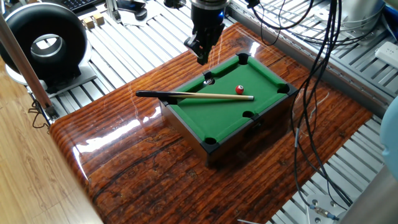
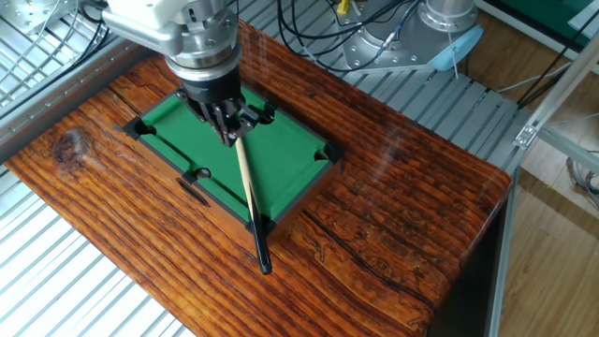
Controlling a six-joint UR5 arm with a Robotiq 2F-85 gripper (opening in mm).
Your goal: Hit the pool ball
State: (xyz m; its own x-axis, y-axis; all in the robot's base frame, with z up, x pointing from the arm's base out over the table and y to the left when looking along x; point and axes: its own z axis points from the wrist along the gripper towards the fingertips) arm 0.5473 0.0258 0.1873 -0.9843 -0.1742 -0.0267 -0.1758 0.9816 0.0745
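Glossy wooden counter (image 1: 124, 162), small green pool table (image 1: 231, 106) on it, cue stick (image 1: 193, 95) lying across its near rail, red pool ball (image 1: 239, 89) on the felt beside the cue's tip, claw (image 1: 201, 52) pressed together above the far corner, holding nothing.

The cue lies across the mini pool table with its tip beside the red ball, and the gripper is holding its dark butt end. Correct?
Not quite. The gripper holds nothing; one fixed view shows it hanging above the mini pool table's far edge, clear of the cue. The cue's tip is beside the red ball.
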